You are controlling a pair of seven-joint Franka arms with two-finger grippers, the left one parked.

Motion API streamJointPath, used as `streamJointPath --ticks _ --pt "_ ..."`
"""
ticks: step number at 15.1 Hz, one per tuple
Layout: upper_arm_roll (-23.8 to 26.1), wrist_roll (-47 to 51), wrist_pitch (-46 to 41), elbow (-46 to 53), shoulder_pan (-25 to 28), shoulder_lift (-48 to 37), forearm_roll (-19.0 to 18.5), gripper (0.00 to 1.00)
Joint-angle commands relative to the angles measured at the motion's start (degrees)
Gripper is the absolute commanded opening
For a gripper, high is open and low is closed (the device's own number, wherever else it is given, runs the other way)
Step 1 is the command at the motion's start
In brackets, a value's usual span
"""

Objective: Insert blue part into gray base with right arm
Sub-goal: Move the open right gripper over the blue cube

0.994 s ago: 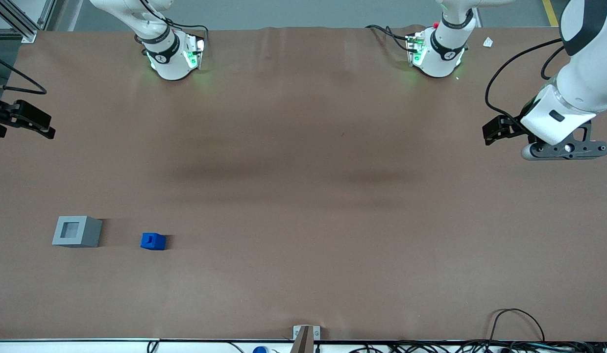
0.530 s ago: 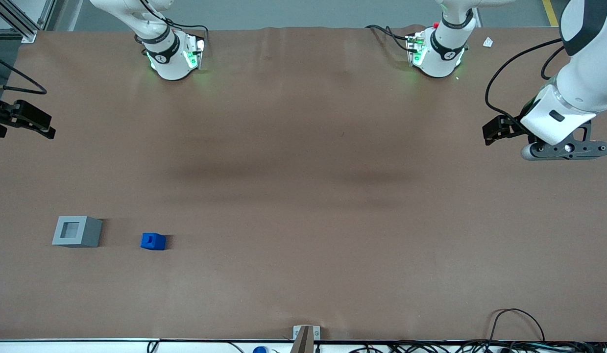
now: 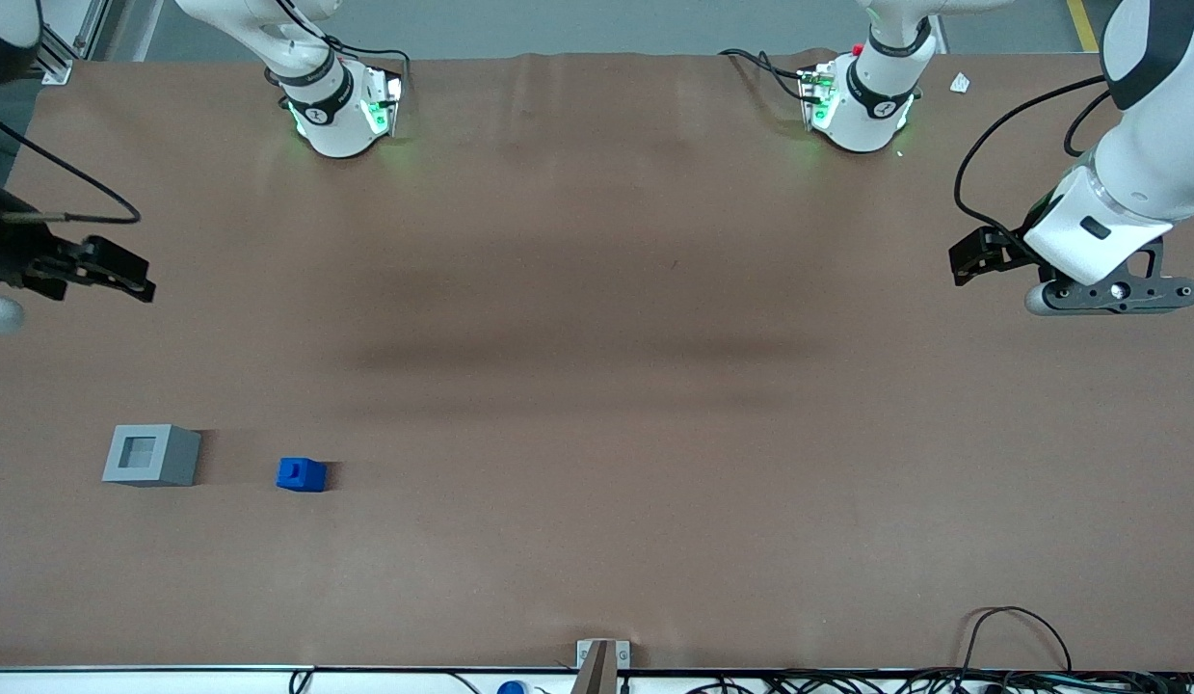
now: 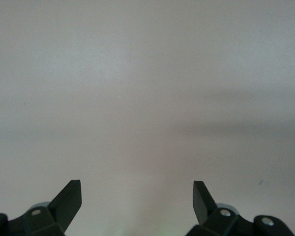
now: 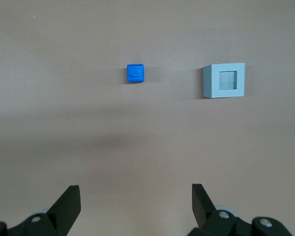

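Two things of the task lie on one wide brown table point(image 3: 597, 386), and the right arm point(image 3: 9, 260) reaches in over it at the working arm's end. Its gripper point(image 5: 136, 204) hangs above the bare surface with its jaws spread wide apart and nothing held between them; in the wrist view the two dark fingertips point(image 5: 69, 199) stand well apart with only the table showing in the gap.

Next in size comes the gray base point(image 3: 151, 455), which sits flat on the table well clear of the jaws and nearer to the front camera than they are, its darker square recess facing up and unfilled. Smallest is the blue part point(image 3: 301, 474), which rests on the table near the base but apart from it, also well clear of the jaws and nearer to the front camera, upright with its notch on top.
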Motion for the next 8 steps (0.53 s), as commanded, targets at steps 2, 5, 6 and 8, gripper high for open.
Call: streamJointPath --ticks 2,5,6,8 --pt "-0.2 1.45 3.75 -2.77 0.62 1.51 0.55 1.0" --pt "-0.2 1.36 7.61 -5.31 0.8 3.53 0.64 1.0" --pt "-0.2 1.36 9.54 -6.54 0.8 3.89 0.64 1.0" --pt "-0.2 1.45 14.19 -9.97 1.32 4.06 0.64 1.0"
